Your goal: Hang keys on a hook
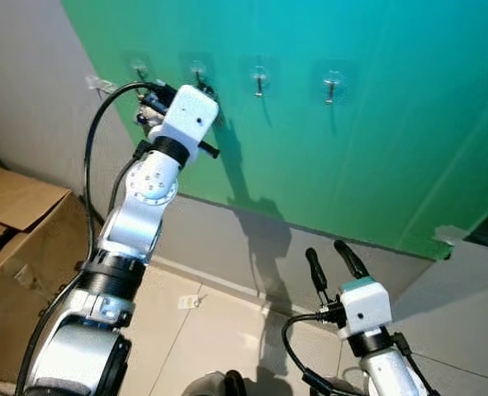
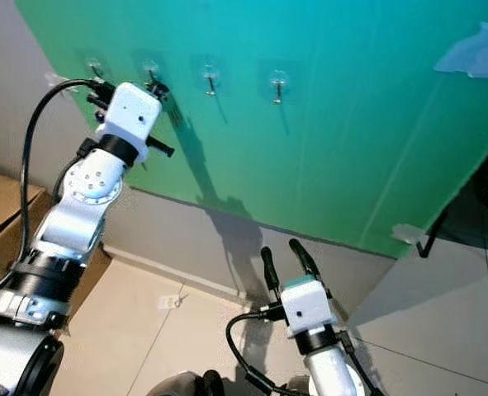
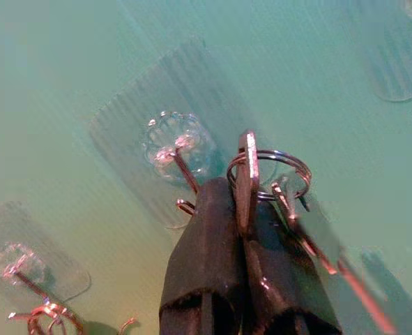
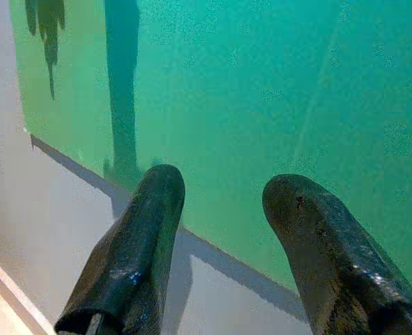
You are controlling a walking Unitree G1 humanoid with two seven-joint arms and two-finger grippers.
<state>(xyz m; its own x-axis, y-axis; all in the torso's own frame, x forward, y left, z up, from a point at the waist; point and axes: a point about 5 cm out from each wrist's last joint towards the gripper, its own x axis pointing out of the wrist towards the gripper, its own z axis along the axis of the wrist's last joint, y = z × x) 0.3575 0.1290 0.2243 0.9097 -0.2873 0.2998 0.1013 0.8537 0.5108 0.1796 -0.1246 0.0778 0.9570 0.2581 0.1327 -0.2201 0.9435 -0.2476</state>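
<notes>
Left eye view: left claw (image 1: 201,85) was up at the green wall (image 1: 376,124), against the 2nd of 4 hooks. Left wrist view: fingers pinched the keys (image 3: 247,181), ring just beside the hook (image 3: 181,171). Right wrist view: right claw (image 4: 219,202) gaped wide, holding nothing.

**Bright, even light; hard shadows**

Green wall (image 1: 351,148) well lit, brighter cyan toward 12 o'clock. Arm shadows sharp on wall, falling toward 5 o'clock. Left wrist view soft, grainy; keys (image 3: 268,181) slightly blurred. Right wrist view noisy w/ speckle.
</notes>
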